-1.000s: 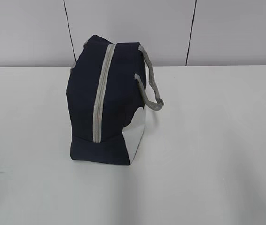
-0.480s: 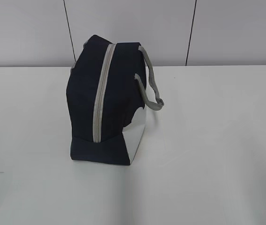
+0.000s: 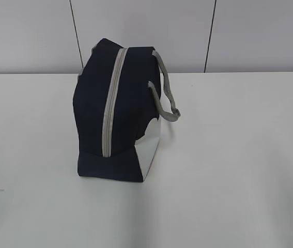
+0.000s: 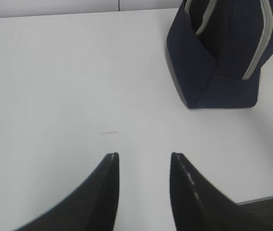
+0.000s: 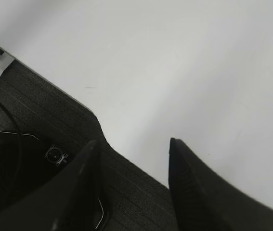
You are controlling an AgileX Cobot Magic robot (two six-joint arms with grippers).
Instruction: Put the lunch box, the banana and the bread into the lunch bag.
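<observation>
While lunch bag (image 3: 118, 113) stands zipped, left gripper (image 4: 143, 156) spread (exterior seemingly armless)

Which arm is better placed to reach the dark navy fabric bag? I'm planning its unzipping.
Left, probably. The left gripper, open, faces the zipped navy lunch bag; the right gripper sees just white table edge and the dark base with cable and camera.

Robot test lab or studio setup, suggested by bare white bench (image 3: 239, 155), plain pale wall panels (image 3: 141, 31) split by dark seams, dark textured base (image 5: 54, 120) with cable and small camera at bench edge
</observation>
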